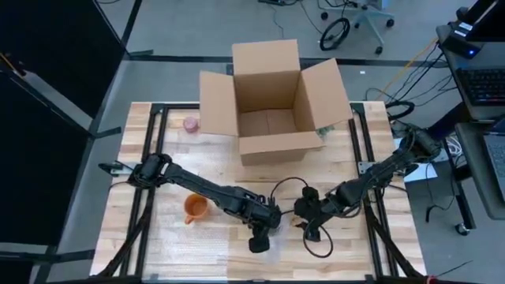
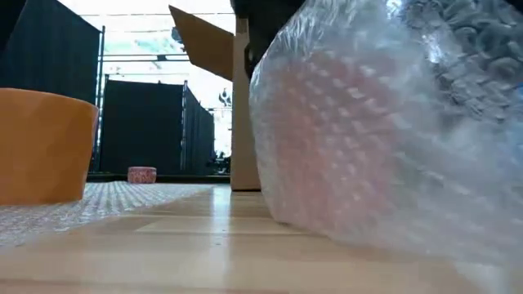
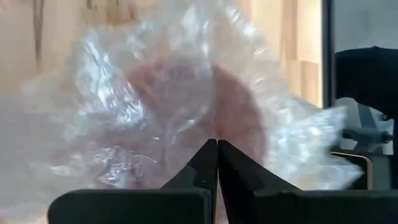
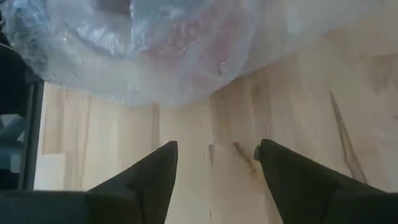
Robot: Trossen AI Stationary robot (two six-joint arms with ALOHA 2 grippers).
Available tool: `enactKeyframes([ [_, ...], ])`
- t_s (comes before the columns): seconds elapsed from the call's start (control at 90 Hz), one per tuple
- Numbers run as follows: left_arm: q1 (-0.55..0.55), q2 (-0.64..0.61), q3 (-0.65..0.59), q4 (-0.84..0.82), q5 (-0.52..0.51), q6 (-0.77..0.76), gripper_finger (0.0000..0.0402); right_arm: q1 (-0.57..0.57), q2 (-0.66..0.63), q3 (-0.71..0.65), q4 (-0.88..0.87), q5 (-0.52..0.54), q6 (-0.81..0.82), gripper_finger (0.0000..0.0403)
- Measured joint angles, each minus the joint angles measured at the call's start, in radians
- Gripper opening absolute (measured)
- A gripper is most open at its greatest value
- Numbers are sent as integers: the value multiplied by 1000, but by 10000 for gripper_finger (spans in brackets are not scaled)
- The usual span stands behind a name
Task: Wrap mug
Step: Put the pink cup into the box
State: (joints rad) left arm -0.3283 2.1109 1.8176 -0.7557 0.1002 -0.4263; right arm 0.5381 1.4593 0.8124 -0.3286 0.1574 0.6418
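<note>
Mug, pinkish and swathed in bubble wrap, rests on the worktop near its front edge, between both arms. Left gripper has its fingers pressed together, apparently pinching a fold of film; right gripper stands wide apart, empty, just beside the bundle. Risk: the thin pinch may slip, letting the wrap spring open. An orange mug stands nearby, unwrapped.

Bubble-wrapped pink bundle fills right; orange mug left.

Mug left of wrapped bundle, box behind.
</note>
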Motion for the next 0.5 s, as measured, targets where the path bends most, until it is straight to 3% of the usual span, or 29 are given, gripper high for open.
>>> enactKeyframes([
  [0.3, -15, -19, 131, -186, -181, 28, 0, 9, -7, 0, -10, -6, 3, 215],
  [0.5, -77, -99, 94, -361, -335, 41, 0, 103, -78, 0, 12, 2, 146, 215],
])
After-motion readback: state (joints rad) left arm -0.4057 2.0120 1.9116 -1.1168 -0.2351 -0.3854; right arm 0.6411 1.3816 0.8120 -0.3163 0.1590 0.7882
